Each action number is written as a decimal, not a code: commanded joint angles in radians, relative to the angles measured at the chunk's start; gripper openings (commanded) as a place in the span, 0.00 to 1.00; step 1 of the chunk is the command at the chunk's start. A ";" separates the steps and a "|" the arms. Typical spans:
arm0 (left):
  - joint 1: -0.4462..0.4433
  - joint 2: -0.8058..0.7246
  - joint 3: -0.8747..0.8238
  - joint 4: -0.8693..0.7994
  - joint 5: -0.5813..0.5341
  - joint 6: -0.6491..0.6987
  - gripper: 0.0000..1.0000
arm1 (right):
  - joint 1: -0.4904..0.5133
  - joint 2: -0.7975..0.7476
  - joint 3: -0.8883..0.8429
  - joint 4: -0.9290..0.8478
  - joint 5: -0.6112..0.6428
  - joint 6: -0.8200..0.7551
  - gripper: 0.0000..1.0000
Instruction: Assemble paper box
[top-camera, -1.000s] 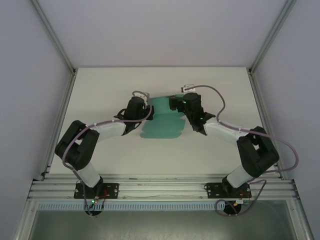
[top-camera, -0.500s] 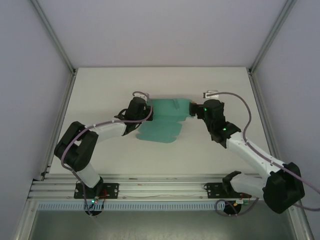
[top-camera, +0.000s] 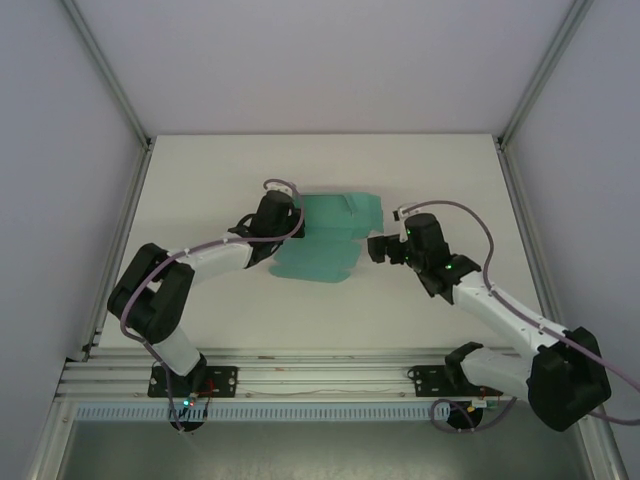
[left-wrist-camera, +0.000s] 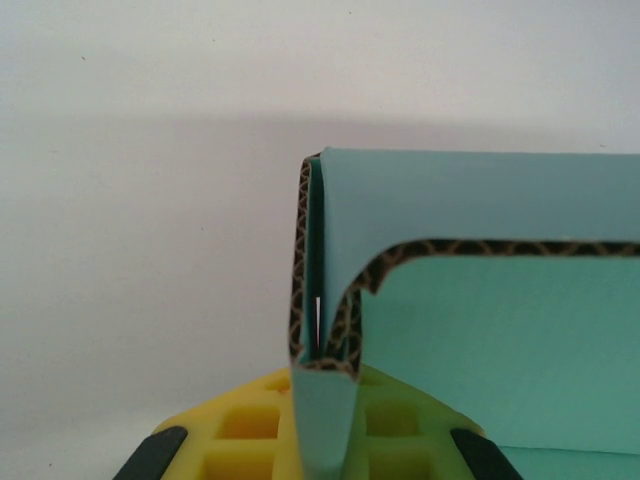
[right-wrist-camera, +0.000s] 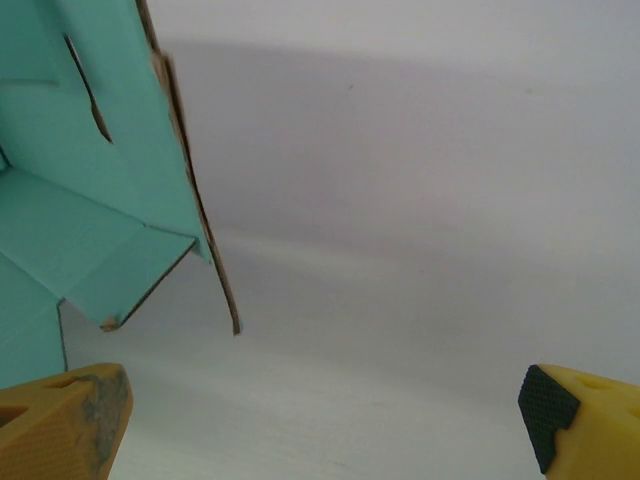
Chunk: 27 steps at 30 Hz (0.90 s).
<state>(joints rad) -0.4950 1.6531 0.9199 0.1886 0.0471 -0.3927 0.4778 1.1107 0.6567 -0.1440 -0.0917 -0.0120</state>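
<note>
The teal-green paper box (top-camera: 335, 225) lies partly folded in the middle of the white table (top-camera: 200, 180), its far part raised and a flat flap spread toward the front. My left gripper (top-camera: 296, 222) is shut on the box's left edge. In the left wrist view the doubled corrugated card (left-wrist-camera: 325, 330) stands pinched between the yellow pads (left-wrist-camera: 240, 430). My right gripper (top-camera: 375, 248) is open beside the box's right end and apart from it. Its fingertips (right-wrist-camera: 70, 420) stand wide with bare table between them, and the box's slotted wall (right-wrist-camera: 70, 200) rises at upper left.
Aluminium frame posts (top-camera: 115, 95) and grey walls close in the table on the left, right and back. The arms' bases sit on a rail (top-camera: 320, 375) at the near edge. Bare table stretches to the right of the box.
My right gripper has come off the box's far right corner, swung right, then drawn back toward the front, open. The box now spreads wider to the right. The left gripper keeps its hold.
</note>
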 joint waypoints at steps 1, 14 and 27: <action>0.008 -0.021 0.026 -0.011 -0.003 -0.009 0.00 | 0.005 0.029 0.002 0.002 0.007 -0.018 1.00; 0.009 -0.003 0.018 0.007 0.047 0.020 0.00 | 0.002 0.207 0.100 0.221 0.064 -0.025 1.00; 0.007 0.008 0.010 0.066 0.074 -0.038 0.00 | 0.025 0.367 0.171 0.300 -0.096 0.041 1.00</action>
<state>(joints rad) -0.4892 1.6539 0.9203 0.1970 0.0971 -0.3962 0.4824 1.4467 0.7944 0.1139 -0.1387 0.0044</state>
